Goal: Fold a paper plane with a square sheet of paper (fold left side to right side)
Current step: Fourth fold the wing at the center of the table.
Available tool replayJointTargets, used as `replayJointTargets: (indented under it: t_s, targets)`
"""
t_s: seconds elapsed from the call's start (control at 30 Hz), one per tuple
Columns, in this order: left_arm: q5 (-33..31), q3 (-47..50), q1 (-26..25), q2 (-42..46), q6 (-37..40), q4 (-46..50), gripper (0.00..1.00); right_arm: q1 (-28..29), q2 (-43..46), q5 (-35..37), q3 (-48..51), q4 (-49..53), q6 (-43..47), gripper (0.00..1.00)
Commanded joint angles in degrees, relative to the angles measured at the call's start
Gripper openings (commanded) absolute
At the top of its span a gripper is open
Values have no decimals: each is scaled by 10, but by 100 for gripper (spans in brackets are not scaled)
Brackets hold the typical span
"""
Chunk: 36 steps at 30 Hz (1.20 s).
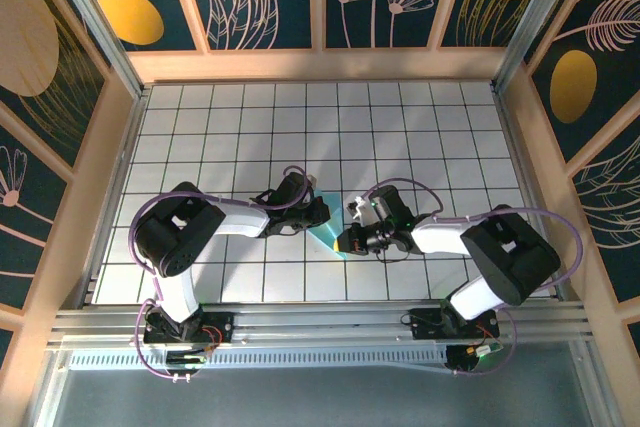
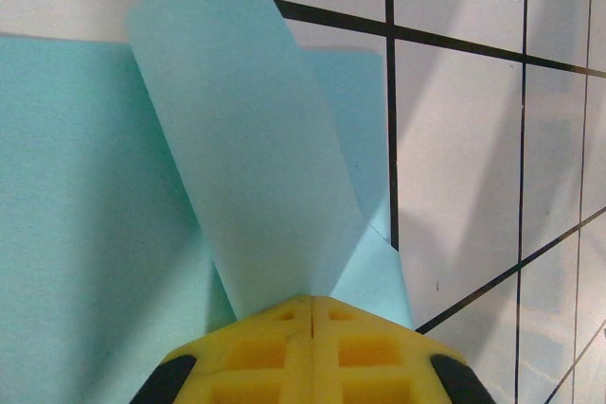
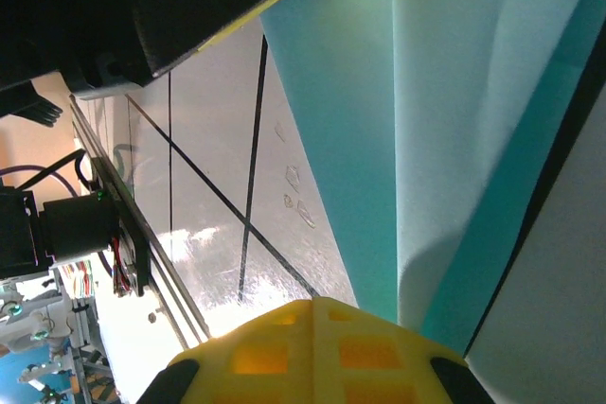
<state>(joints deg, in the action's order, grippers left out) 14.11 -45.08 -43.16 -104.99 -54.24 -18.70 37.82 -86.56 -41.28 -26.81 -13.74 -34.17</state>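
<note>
Two grippers meeting on a light-blue sheet, mid-table.
My left gripper (image 2: pixel 312 317) is clamped on a raised flap of the square sheet of paper (image 2: pixel 76 186); my right gripper (image 3: pixel 317 319) has fingers together at its fold, grip unclear. Gridded table (image 1: pixel 400 127) lies beneath; my left arm (image 3: pixel 142 7) looms over the sheet.

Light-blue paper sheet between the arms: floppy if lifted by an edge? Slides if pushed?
Likely floppy: the thin light-blue paper sheet bends up in a curved flap from the shut left gripper instead of staying flat. Probably very light, so a push could slide or buckle it on the glossy white tiled table.
</note>
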Motion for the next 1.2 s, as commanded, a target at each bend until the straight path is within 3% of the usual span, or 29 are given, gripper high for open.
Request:
replayJointTargets:
  t_s: [0.0, 1.17]
  targets:
    - [-22, 16, -1, -13, 0, 51, 4, 8, -11, -2, 11, -19, -10, 0]
    - [-24, 17, -2, -15, -2, 52, 4, 16, -12, 31, 17, 18, 9, 0]
